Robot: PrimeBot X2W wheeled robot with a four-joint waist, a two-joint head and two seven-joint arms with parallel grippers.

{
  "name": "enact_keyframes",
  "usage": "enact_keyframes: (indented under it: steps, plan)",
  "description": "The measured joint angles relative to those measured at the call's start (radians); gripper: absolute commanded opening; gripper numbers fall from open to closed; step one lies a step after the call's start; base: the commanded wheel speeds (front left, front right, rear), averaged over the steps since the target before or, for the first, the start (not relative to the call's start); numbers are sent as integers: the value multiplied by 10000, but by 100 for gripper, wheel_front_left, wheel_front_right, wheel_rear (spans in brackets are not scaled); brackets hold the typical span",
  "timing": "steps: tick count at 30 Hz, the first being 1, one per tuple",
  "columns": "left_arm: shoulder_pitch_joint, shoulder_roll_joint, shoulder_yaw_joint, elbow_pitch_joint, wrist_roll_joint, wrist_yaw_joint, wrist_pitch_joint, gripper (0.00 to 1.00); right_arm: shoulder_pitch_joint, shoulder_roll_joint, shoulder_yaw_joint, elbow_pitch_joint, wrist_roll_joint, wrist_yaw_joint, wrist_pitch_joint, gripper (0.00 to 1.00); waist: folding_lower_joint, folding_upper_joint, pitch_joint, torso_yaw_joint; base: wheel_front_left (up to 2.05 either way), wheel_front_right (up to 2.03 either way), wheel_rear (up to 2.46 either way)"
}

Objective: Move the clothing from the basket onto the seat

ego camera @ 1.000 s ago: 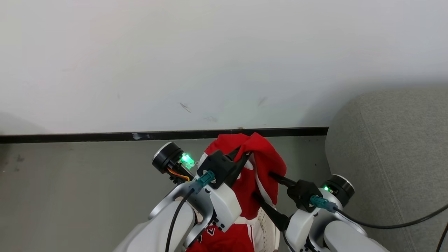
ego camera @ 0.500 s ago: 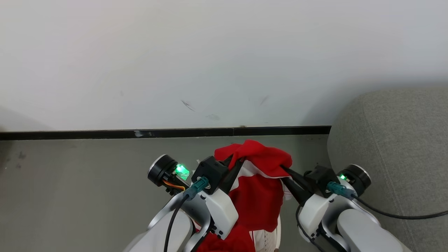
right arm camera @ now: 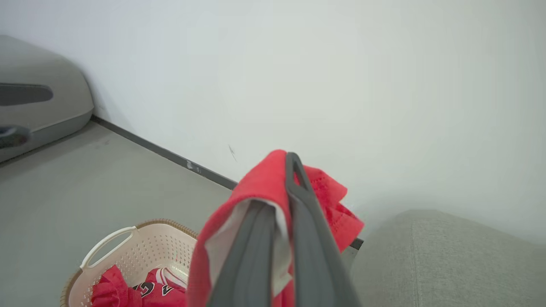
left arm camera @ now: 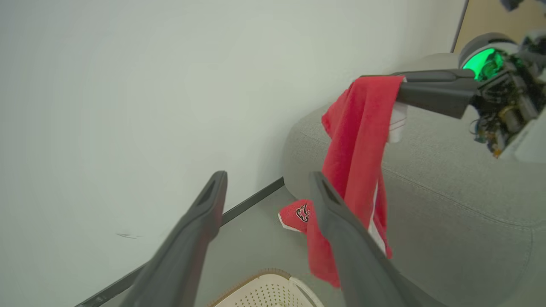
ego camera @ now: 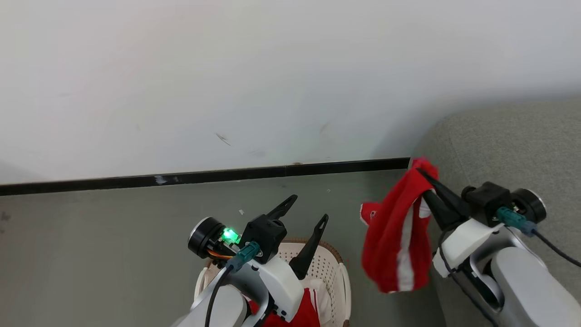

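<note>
- Since a second ago, garment (ego camera: 395,240) let go by left claw (ego camera: 308,208), now spread empty over basket (ego camera: 341,277); more clothing (right arm camera: 123,294) left inside.
- Garment clamped in right claw (ego camera: 423,175), hung beside seat (ego camera: 499,145).
- Next: to be carried over seat, released.

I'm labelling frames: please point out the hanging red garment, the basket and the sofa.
garment (ego camera: 386,245), head view, its hanging red cloth.
basket (ego camera: 330,272), head view, its perforated inner wall.
sofa (ego camera: 508,141), head view, bare grey upholstery.
</note>
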Motion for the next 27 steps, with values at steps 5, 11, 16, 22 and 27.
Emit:
enact_keyframes:
  steps: [5, 11, 16, 22, 27]
  plan:
    - [152, 2, -128, -2, -134, 0, -203, 100, -6, -313, -681, -665, -130, 0, 0, 0, 0, 0, -24, -289, 0, 0, 0]
    - [194, 4, -326, -13, -359, -2, -405, 100, 29, -708, -1524, -1304, -307, 0, 0, 0, 0, 0, -85, -694, 0, 0, 0]
    - [371, 10, -579, -13, -539, -8, -571, 100, 524, -888, -2109, -1755, -399, 0, 0, 0, 0, 0, -167, -1134, 0, 0, 0]
    - [372, 12, -773, -56, -729, -12, -828, 100, 895, -941, -2351, -2203, -410, 0, 0, 0, 0, 0, -251, -1585, 0, 0, 0]
    - [534, 12, -932, -73, -901, -13, -995, 100, 1248, -945, -2435, -2504, -393, 0, -2, 0, 0, 0, -312, -1972, 0, 0, 0]
